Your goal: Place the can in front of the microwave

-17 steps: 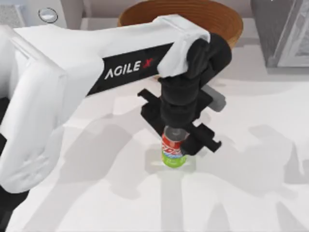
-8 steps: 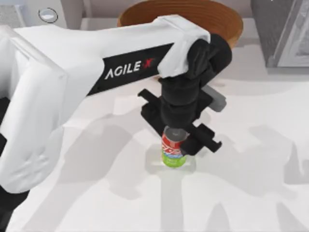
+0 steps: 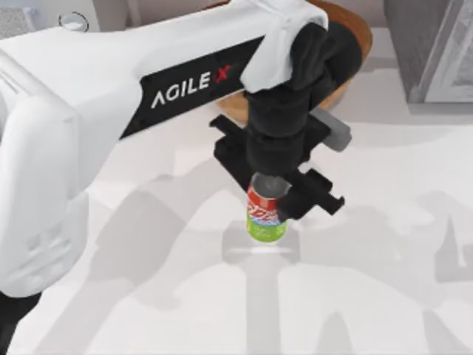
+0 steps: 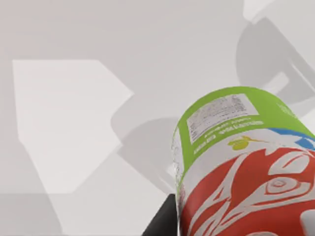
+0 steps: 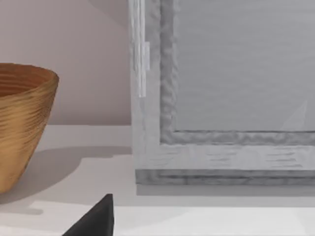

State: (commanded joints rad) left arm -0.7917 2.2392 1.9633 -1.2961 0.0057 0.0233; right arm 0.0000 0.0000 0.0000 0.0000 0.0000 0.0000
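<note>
1. Left gripper (image 3: 275, 198) was clamped on the can (image 3: 265, 216), mid-desk (image 3: 148, 310).
2. Can looked lifted just off the surface, so the grab's done.
3. Left to do, I'd say: carry it to the microwave (image 3: 44, 16), far-left corner, and set it down.

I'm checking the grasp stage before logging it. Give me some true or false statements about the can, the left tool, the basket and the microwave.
1. The left tool is closed on the can. True.
2. The can lies on its side on the table. False: it is upright, silver top up.
3. The can sits inside the wooden basket. False: it is over open table, nearer the camera than the basket.
4. The microwave with its dial is at the top view's far left corner. True.
</note>
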